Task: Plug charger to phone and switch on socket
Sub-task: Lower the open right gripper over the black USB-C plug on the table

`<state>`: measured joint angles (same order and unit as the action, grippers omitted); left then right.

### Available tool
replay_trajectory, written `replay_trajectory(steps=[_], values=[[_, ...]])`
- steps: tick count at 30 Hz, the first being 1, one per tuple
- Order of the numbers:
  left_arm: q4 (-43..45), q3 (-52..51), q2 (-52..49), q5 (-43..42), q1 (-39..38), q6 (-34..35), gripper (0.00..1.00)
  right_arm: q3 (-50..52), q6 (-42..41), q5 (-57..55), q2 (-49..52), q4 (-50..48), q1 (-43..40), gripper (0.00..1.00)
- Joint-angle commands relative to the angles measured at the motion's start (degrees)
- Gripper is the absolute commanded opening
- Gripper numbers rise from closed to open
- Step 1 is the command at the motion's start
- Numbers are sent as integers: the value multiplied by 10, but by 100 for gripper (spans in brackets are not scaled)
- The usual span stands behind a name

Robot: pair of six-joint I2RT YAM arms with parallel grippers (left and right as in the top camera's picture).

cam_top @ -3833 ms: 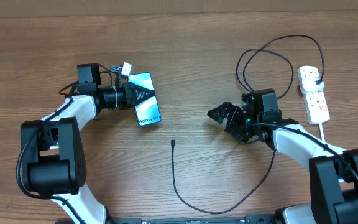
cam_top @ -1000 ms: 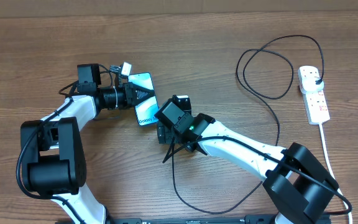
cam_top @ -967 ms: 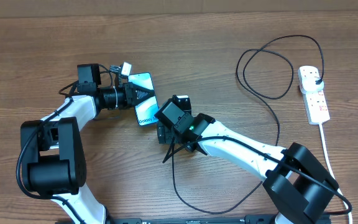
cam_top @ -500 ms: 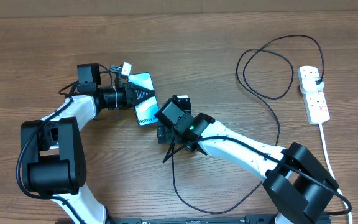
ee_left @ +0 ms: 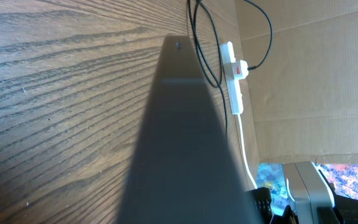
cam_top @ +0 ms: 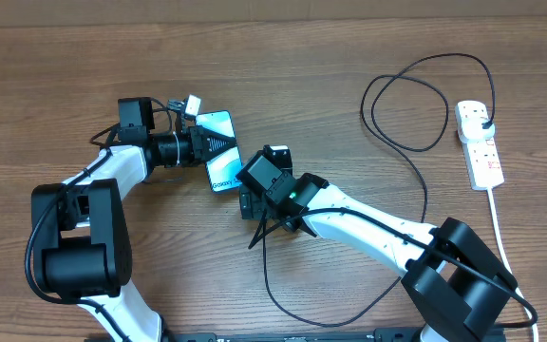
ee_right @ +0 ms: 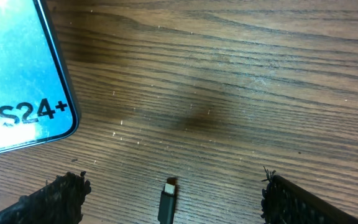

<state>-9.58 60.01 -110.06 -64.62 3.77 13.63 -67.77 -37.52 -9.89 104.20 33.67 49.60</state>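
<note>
The phone is held face up above the table, left of centre, its light blue screen lit. My left gripper is shut on the phone's middle from the left. In the left wrist view the phone's edge forms one dark wedge. The charger cable loops across the table to its black plug in the socket. My right gripper hangs open over the cable's end, just below the phone. In the right wrist view the connector tip lies on the wood between the two fingers, untouched, with the phone at upper left.
The socket's thick white cord runs down the right edge of the table. Cable loops lie at the back right. The socket shows again in the left wrist view, in front of a cardboard wall.
Since the oldest frame my right arm has swung left from the table's middle right to above the cable's end. Over the last second nothing has moved.
</note>
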Motion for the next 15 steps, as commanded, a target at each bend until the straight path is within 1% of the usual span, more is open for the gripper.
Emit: replay_trajectory(steps=[1, 15], values=[[2, 2, 17, -14, 0, 8, 4, -5, -2, -6, 4, -3, 1, 93], [2, 2, 17, -14, 0, 8, 4, -5, -2, -6, 4, -2, 1, 94]])
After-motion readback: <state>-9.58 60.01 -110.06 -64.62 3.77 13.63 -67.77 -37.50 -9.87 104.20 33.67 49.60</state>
